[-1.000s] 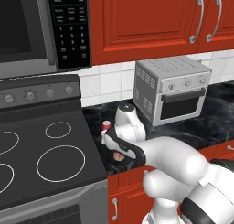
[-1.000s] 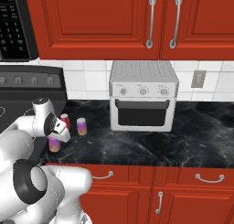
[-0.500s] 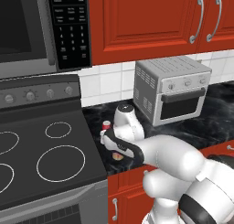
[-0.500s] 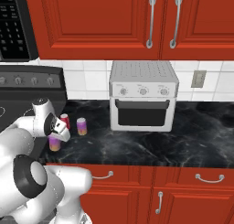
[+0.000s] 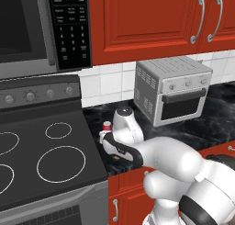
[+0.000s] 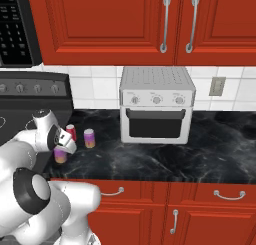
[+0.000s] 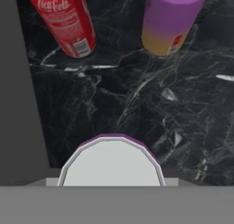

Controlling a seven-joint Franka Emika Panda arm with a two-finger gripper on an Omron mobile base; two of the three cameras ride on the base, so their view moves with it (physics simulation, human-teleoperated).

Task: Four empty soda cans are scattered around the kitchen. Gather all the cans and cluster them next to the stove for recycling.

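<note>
Right base view shows almost no difference from the earlier pictures: the gripper (image 6: 64,144) hangs at nearly the same spot over the left end of the black marbled counter (image 6: 165,159), just beside the stove (image 6: 30,94), and the purple can beneath it has shifted slightly along with it. The base cameras have not shifted either.

A purple can with an orange base band (image 6: 60,155) stands directly under the gripper near the counter's front edge. Its silvery top fills the bottom of the hand view (image 7: 112,161), seen from straight above. The fingers are hidden in the hand view, but the right base view shows them astride the top of this can.

Behind it, nearer the white tile backsplash, stand two more cans, upright and apart from each other: a red can (image 6: 71,132) (image 7: 64,22) on the stove side and a second purple can (image 6: 89,138) (image 7: 171,19) on the side toward the toaster oven (image 6: 156,105). In the left base view, the red can (image 5: 107,126) peeks out between the stove's edge (image 5: 94,141) and the arm's wrist.

The toaster oven sits further along the counter with its door closed; what is inside cannot be seen through the dark glass. The red upper cabinets (image 6: 115,24) are all shut, and so is the microwave (image 5: 27,31) above the stove.
</note>
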